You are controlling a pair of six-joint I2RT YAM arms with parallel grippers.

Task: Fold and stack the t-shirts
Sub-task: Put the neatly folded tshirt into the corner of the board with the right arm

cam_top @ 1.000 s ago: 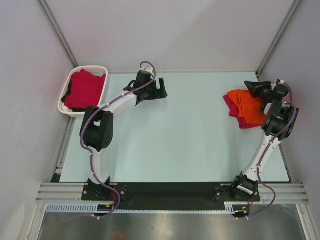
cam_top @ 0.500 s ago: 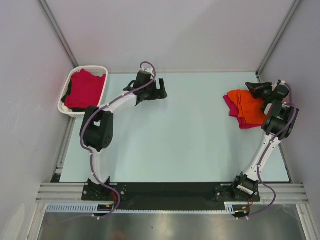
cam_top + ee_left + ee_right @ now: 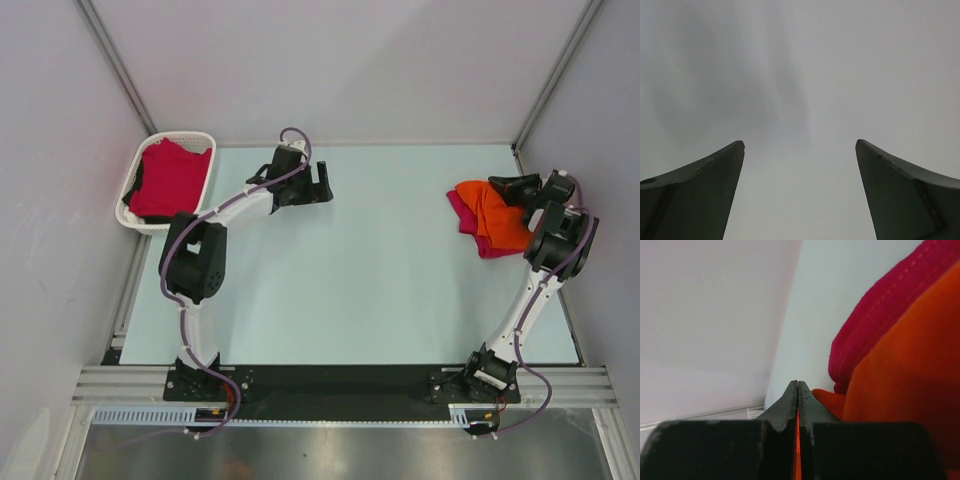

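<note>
Right pincer (image 3: 797, 386) clamped on orange t-shirt (image 3: 495, 212) hem, table's (image 3: 380, 260) 3 o'clock, atop crimson t-shirt (image 3: 460, 210). Left pincer (image 3: 318, 187) gaping, empty. Risks: thin bite slips; a pull drags the crimson one.

The orange t-shirt (image 3: 497, 215) lies folded at the far right of the bench (image 3: 380, 260), on top of a crimson-pink t-shirt (image 3: 461, 211) whose edge shows along its left and near sides. The orange one's far corner is bunched up, and a thin fold of its cloth is pinched between the closed fingers (image 3: 807, 407) of the right gripper (image 3: 495, 183). In the right wrist view, the crimson-pink hem shows a stitched seam. Another crimson-pink t-shirt (image 3: 167, 180) lies crumpled inside the white basket (image 3: 183, 135) at the far left corner.
</note>
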